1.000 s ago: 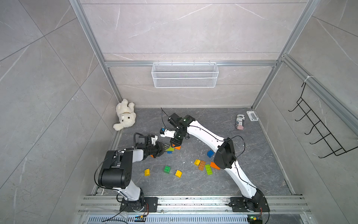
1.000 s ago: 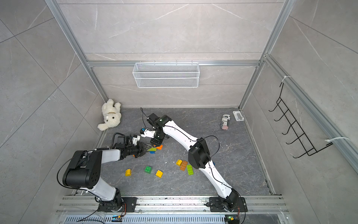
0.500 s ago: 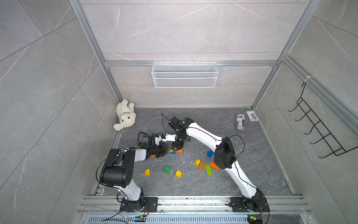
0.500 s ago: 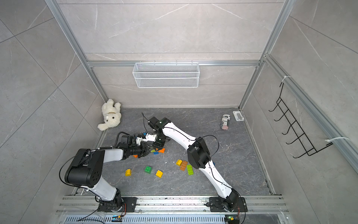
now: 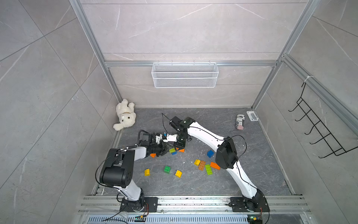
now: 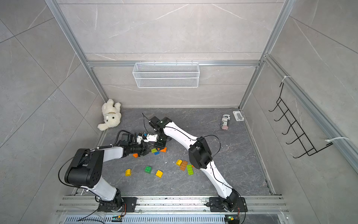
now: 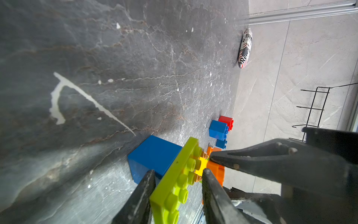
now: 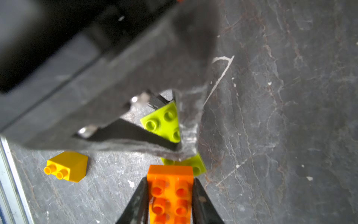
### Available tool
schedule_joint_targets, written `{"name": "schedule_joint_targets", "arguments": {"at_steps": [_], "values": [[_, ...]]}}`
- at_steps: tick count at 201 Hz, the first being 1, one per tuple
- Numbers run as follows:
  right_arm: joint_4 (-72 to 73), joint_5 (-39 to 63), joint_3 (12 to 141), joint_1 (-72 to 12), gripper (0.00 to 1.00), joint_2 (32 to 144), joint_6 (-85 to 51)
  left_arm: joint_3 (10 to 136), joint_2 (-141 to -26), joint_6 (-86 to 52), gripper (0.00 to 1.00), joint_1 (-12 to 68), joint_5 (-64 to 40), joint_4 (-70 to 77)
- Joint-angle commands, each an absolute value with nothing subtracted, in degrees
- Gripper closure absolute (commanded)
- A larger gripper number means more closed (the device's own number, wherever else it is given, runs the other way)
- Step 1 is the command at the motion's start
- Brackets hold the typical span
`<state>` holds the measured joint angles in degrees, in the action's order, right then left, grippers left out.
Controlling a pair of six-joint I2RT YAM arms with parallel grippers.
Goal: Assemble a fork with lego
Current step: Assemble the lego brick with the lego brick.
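Joining step. Right gripper (image 8: 170,180) clamped on orange brick (image 8: 170,194), end meeting lime plate (image 7: 174,186) beside blue brick (image 7: 153,155), low at table (image 7: 116,77). Left gripper (image 7: 178,171) straddles plate, jaws slightly apart, loose. Next: likely press-fit, plate braced.

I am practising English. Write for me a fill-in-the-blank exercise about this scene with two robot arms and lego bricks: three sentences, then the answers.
1. The held brick in the right gripper is ______ in colour.
2. The teddy bear lies in a far corner, on the side of the robot's ______ arm.
3. The middle brick, between the yellow brick and the second yellow brick, is ______ in colour.
Missing words: orange; left; green.
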<state>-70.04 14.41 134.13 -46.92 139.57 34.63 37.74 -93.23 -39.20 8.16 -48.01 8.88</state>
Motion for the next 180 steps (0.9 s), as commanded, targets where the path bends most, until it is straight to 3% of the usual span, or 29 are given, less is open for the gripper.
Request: {"name": "schedule_joint_targets", "arguments": {"at_steps": [1, 46, 107, 180], "values": [[-71.3, 15.1, 133.7, -46.4, 0.71, 136.4, 36.8, 38.0, -91.4, -38.6, 0.57, 8.4, -47.6, 8.3], [-68.3, 15.4, 130.4, -46.1, 0.68, 135.9, 44.1, 36.8, -88.7, -39.5, 0.56, 8.3, -45.3, 7.4], [-69.4, 20.0, 135.0, -44.9, 0.67, 139.2, 46.0, 36.2, -88.7, -40.3, 0.56, 8.2, -45.4, 7.6], [-71.9, 18.5, 138.8, -44.9, 0.64, 142.7, 50.6, 35.6, -88.8, -39.7, 0.58, 8.3, -44.7, 4.8]]}}
